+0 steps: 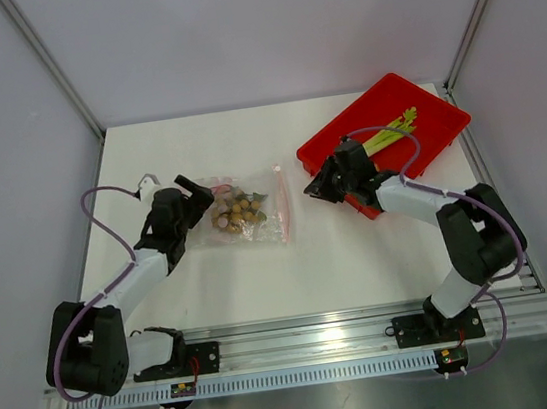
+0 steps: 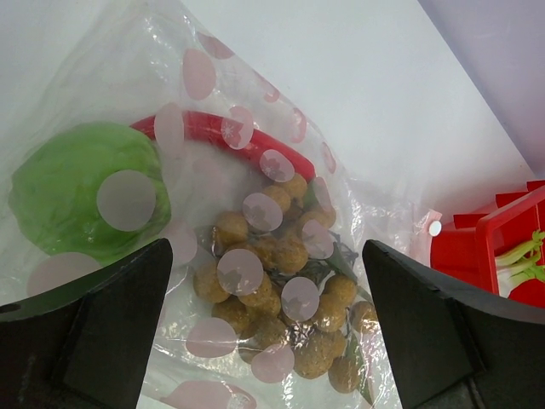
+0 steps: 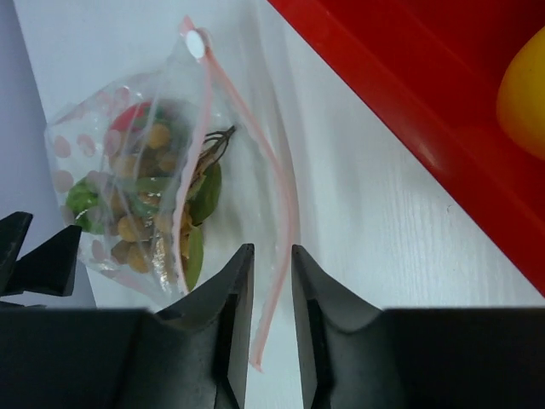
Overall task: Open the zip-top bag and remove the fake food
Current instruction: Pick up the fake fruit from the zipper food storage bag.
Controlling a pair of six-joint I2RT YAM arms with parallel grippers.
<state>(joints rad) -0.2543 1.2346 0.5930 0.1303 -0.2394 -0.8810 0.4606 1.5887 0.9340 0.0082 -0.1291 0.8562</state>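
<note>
White tabletop [image 1: 263, 276], pale walls on three sides, aluminium rail along the near edge

1. Zip-top bag [image 1: 244, 213]: lies flat near the middle of the tabletop, between my two arms. Its pink zip strip [image 1: 283, 215] runs along the end that faces my right side.

2. Fake food [image 1: 237, 211] inside the bag: a cluster of small tan balls [image 2: 281, 256], a green round fruit [image 2: 81, 187] at the end nearest my left hand, and a red curved piece [image 2: 230, 136] behind them. Some dark green leaf-like pieces sit near the strip end (too blurred in the right wrist view to identify).

3. Left hand [image 1: 198, 198]: positioned at the bag's left end, jaws spread wide. In the left wrist view the two fingers stand either side of the bag's contents. It has hold of nothing.

4. Right hand [image 1: 314, 189]: hangs at the near-left corner of the red tray [image 1: 441, 132], apart from the bag. Its fingers [image 3: 234, 307] are drawn close together, with only a narrow slit between them. Nothing is in that slit. The lower end of the zip strip shows on the tabletop beyond it.

5. Red tray: sits at the far right of the tabletop. It holds a green celery stalk [image 1: 392, 131], and a yellow piece [image 3: 524, 85] shows at the edge of the right wrist view
</note>
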